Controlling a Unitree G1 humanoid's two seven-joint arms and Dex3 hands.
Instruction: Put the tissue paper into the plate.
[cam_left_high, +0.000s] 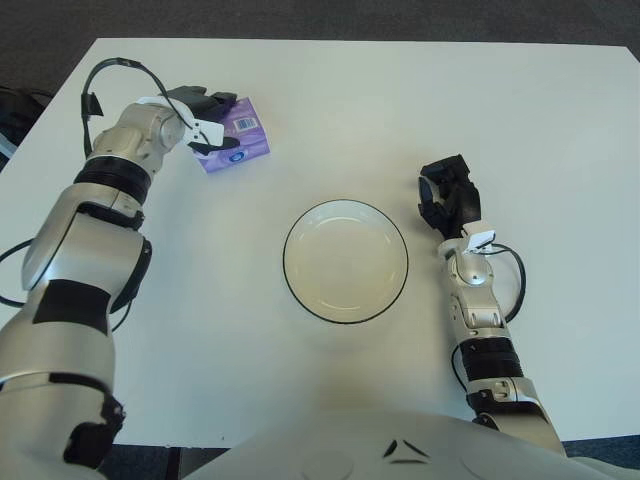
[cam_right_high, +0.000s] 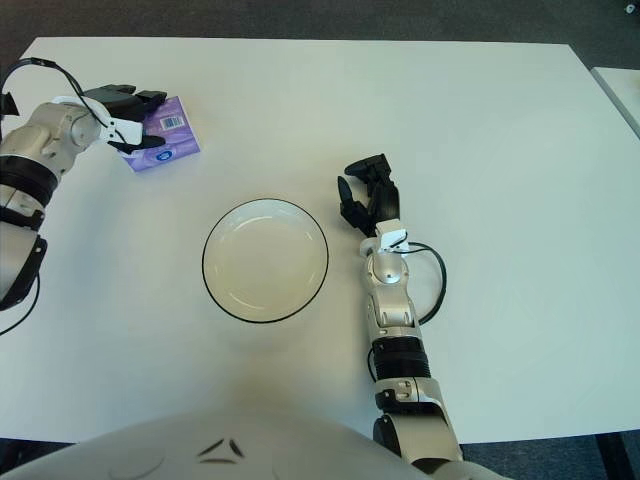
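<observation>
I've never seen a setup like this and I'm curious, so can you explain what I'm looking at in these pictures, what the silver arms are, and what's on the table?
This is a humanoid robot seen from its own head. The two pictures come from a pair of cameras, like two eyes side by side, looking down at a white table. The silver limbs are its arms, each ending in a dark three-finger hand. On the table lie an empty white plate with a dark rim and a small purple tissue pack. The left hand is at the tissue pack's left edge, fingers over it, but a firm grip cannot be confirmed and the pack lies on the table. The right hand shows to the right of the plate, holding nothing.
</observation>
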